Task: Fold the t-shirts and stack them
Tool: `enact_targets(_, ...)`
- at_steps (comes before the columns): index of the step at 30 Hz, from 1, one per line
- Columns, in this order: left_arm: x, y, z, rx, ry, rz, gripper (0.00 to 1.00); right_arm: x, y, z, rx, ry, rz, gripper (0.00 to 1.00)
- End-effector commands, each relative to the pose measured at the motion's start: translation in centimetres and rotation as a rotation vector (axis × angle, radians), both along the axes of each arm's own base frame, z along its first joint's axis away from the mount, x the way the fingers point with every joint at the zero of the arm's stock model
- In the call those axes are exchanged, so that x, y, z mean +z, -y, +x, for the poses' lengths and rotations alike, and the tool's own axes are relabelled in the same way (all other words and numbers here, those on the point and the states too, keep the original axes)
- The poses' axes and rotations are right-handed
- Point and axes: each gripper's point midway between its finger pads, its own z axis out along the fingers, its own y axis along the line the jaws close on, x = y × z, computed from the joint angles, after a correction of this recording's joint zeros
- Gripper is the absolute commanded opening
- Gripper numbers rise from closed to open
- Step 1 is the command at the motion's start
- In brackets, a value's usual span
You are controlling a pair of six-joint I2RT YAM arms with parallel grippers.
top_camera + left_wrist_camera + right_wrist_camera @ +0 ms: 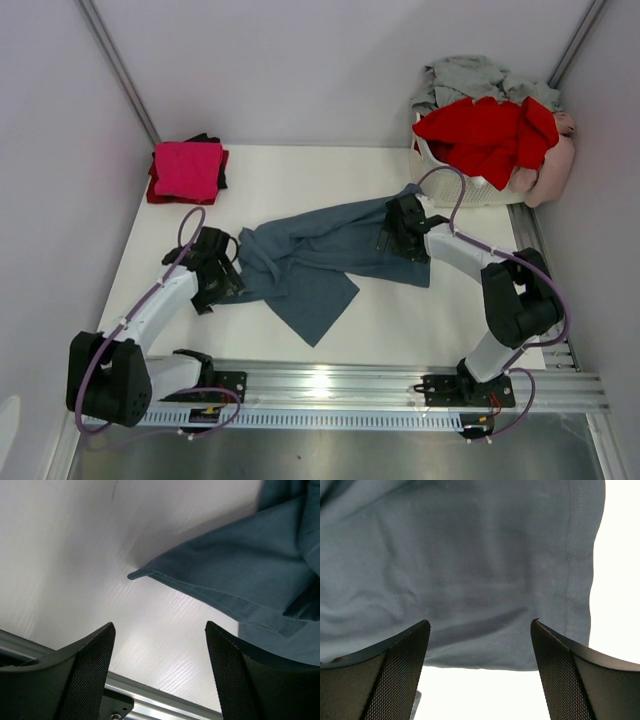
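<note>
A slate blue-grey t-shirt point(310, 265) lies crumpled in a long strip across the middle of the white table point(300, 180). My left gripper point(218, 288) hovers at its left end, open, with only bare table between the fingers; in the left wrist view point(159, 625) a hemmed corner of the shirt point(240, 575) lies ahead and to the right. My right gripper point(400, 240) stands open over the shirt's right end; in the right wrist view point(480, 622) the cloth point(470, 555) lies flat just past the fingertips, with nothing held.
A folded stack with a magenta t-shirt point(188, 168) on top sits at the back left. A white laundry basket point(470, 185) at the back right holds red point(490, 135), grey point(470, 75) and pale pink point(555, 165) tees. A metal rail point(400, 385) runs along the near edge.
</note>
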Motion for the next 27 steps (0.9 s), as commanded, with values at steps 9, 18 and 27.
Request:
enact_targets(9, -1.9, 0.4, 1.4, 0.144, -0.002, -0.116, 0.72, 1.7, -0.7, -0.2, 0.041, 0.055, 0.031, 0.85)
enact_targets(18, -3.0, -2.5, 2.3, 0.323, 0.049, -0.257, 0.70, 2.6, -0.6, -0.8, 0.059, 0.091, 0.055, 0.85)
enact_targets(27, -3.7, -1.7, 3.4, 0.293, 0.033, -0.315, 0.40, 2.6, -0.9, -0.7, 0.064, 0.096, 0.063, 0.85)
